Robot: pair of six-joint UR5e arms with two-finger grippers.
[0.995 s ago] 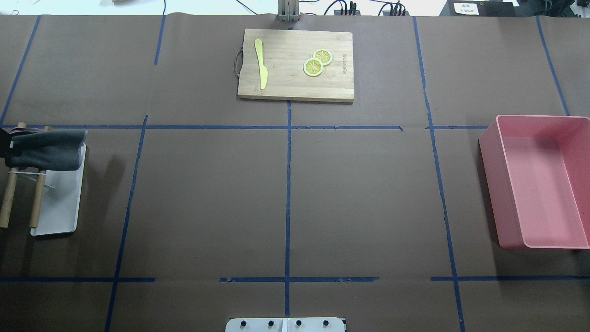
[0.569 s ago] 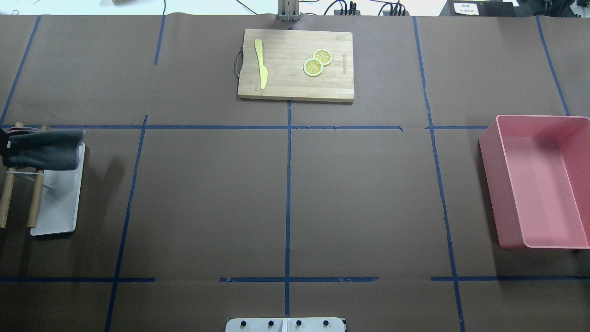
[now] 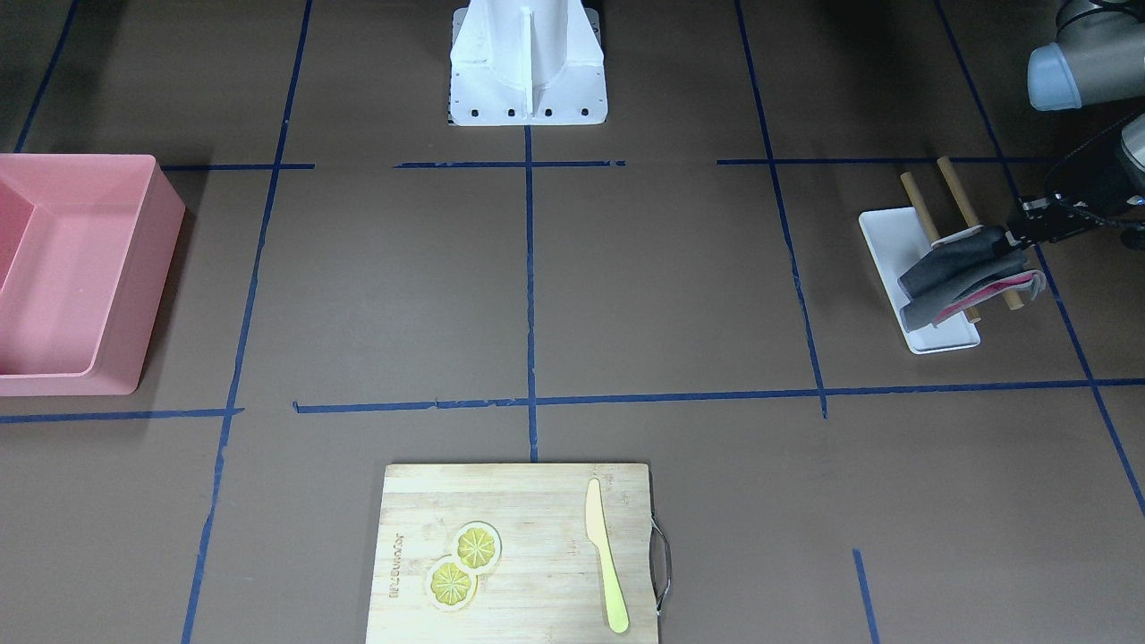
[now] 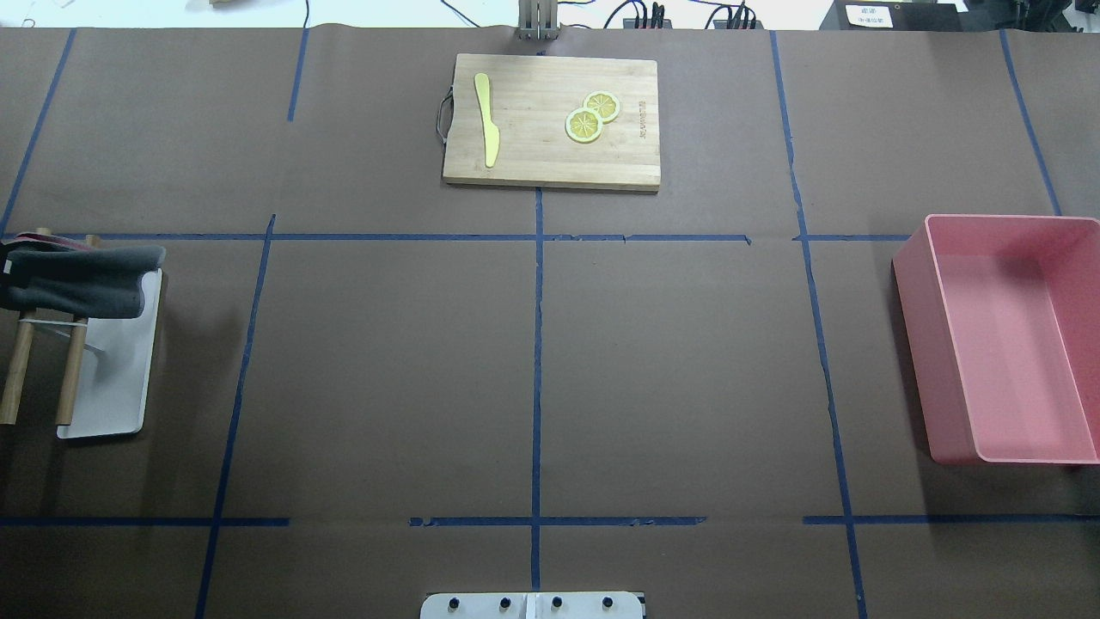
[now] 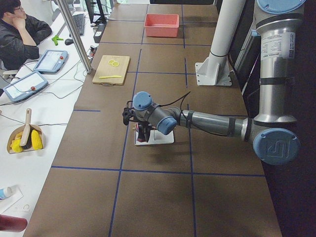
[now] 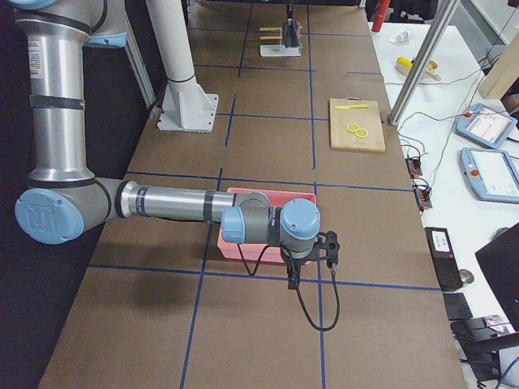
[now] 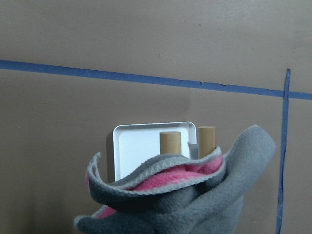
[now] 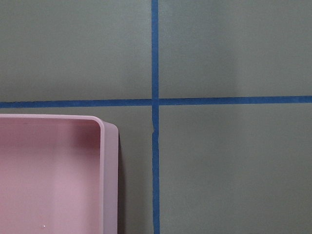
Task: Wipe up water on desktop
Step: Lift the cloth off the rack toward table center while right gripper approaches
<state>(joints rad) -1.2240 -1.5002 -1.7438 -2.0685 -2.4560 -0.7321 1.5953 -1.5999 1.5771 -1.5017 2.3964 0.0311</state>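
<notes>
The bench (image 4: pixel 387 370) is a flat dark-brown surface that fills both the overhead and front views, is crossed by a grid of blue tape (image 4: pixel 536 344), and carries every item listed here. At the end on the robot's left stands a white tray (image 3: pixel 881 233) with two wooden dowels (image 3: pixel 950 188) lying level over it. A cloth (image 3: pixel 957 273), grey outside and pink inside, is draped across the dowels' far ends. The left end effector (image 3: pixel 1015 234) is at the cloth's outer end, away from the bench centre, and is clenched on it. In the left wrist view the bunched cloth fills the lower frame, in front of the dowel tips and the tray. At the opposite end sits a pink bin (image 4: pixel 932 361). The right end effector (image 6: pixel 291 280) hangs just beside the bin's corner, above a tape crossing. It appears only in the right side view, so I cannot tell whether it is released or clenched. At the far edge, centred, lies a board (image 4: pixel 533 159) holding a yellow knife (image 4: pixel 486 116) and two lemon slices (image 4: pixel 584 125), the slices overlapping and well apart from the knife. The robot's white base (image 3: pixel 528 63) stands at the near edge.
</notes>
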